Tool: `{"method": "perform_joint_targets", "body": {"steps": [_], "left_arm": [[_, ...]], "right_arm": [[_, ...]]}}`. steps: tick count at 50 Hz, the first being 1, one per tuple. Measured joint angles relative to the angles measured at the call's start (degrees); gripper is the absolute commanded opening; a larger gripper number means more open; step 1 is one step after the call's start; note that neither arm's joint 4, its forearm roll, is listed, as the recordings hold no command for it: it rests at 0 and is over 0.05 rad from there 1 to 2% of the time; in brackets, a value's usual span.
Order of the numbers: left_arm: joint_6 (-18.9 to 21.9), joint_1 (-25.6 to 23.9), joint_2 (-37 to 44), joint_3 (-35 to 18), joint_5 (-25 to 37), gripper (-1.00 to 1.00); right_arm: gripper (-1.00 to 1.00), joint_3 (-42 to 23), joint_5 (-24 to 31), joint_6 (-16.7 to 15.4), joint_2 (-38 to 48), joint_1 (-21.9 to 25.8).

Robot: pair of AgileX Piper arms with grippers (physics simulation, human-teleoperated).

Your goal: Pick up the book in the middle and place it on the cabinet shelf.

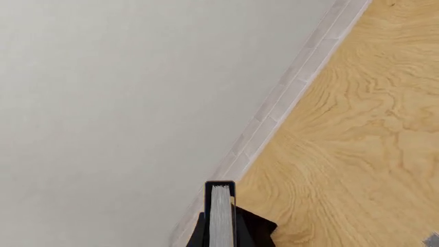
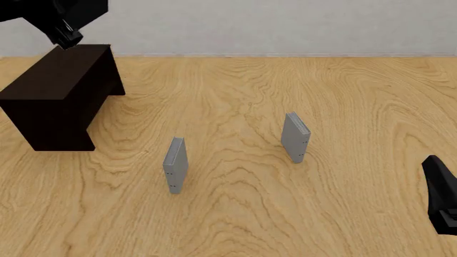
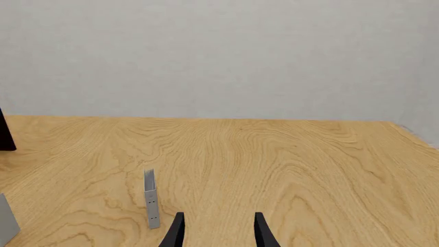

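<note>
Left gripper (image 1: 221, 234) pinches book (image 1: 221, 211), raised above cabinet shelf (image 2: 61, 96) at far left. Right gripper (image 3: 217, 231) spread, near right. Two grey bookends (image 2: 175, 164) upright mid-table.

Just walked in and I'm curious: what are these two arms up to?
The left gripper holds a thick black-covered book with white page edges, up near the dark brown wooden cabinet at the table's far left. Two thin grey bookends stand upright on the light wooden table. The right gripper is open, holding nothing.

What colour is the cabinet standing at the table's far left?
Very dark brown, almost black, all over the cabinet. The front view shows it best.
</note>
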Motion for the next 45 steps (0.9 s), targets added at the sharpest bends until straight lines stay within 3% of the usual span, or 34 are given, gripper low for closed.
{"method": "perform_joint_targets", "body": {"steps": [45], "left_arm": [[5.37, 6.0, 2.2, 8.3, -9.47, -1.0]], "right_arm": [[1.0, 0.0, 0.0, 0.0, 0.0, 0.0]]}}
